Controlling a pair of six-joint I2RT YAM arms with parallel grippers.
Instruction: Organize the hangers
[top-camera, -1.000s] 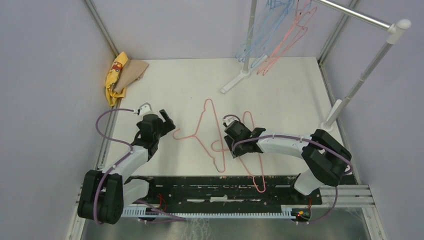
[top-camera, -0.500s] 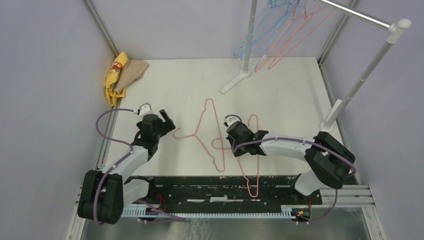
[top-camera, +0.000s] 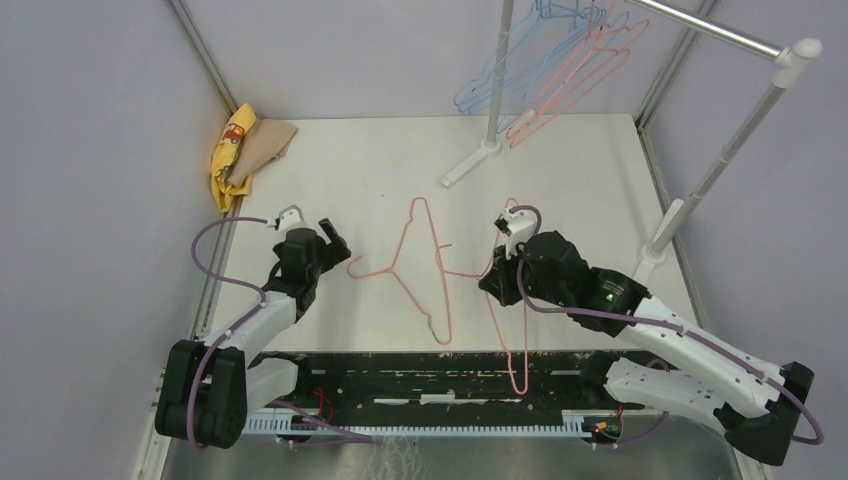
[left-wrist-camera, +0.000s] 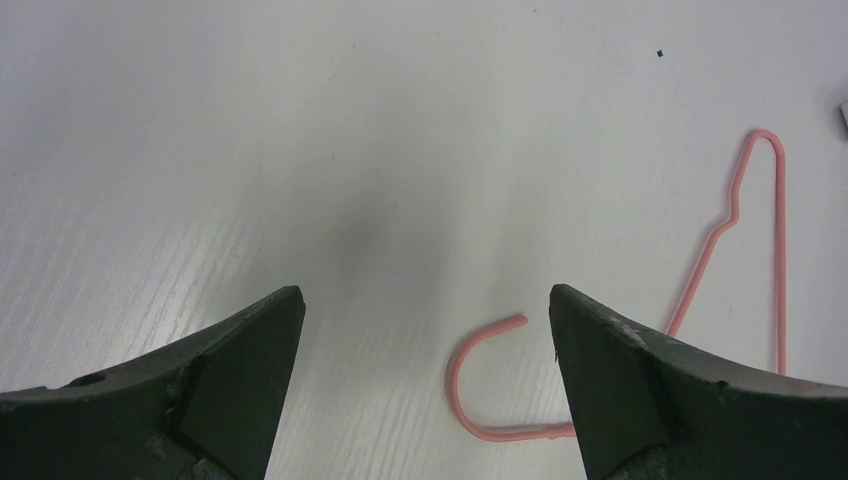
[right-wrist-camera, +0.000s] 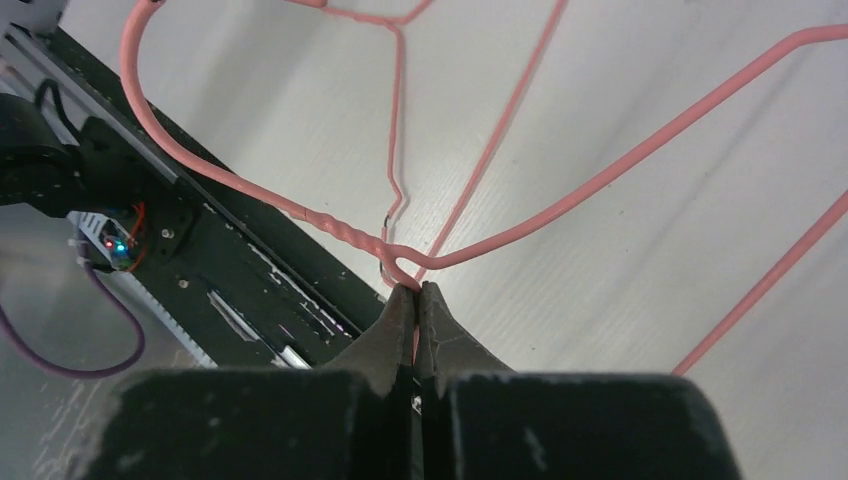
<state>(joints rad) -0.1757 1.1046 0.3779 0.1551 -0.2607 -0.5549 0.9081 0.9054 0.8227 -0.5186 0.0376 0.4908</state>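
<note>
Top view, table (top-camera: 350, 170): white, with a black rail (top-camera: 400, 375) along its near edge where the arm bases sit.
Top view, right gripper (top-camera: 493, 287): right of the table's middle, its fingertips pointing left.
Top view, held hanger (top-camera: 519, 382): pink-red, caught at the right gripper; one end points toward the far edge and the other lies over the black rail.
Top view, flat hanger (top-camera: 439, 280): pink-red, lying on the middle of the table between the two arms, just beside the held one.
Top view, left gripper (top-camera: 335, 238): left of the middle, near the flat hanger but apart from it.
Top view, hung hangers (top-camera: 590, 40): light blue and pink-red, on the rack (top-camera: 495, 90) at the far right corner.
Top view, yellow cloth (top-camera: 230, 150): bunched at the far left corner.
Left wrist view, fingers (left-wrist-camera: 230, 360): spread wide with the flat hanger's hook in view between them.
Left wrist view, flat hanger: its hook curls just ahead of the right-hand finger.
Right wrist view, fingers (right-wrist-camera: 390, 330): pressed together, pinching the held hanger at the foot of its twisted neck.
Right wrist view, held hanger: its hook arcs over the black rail, and its shoulders spread over the white table.
</note>
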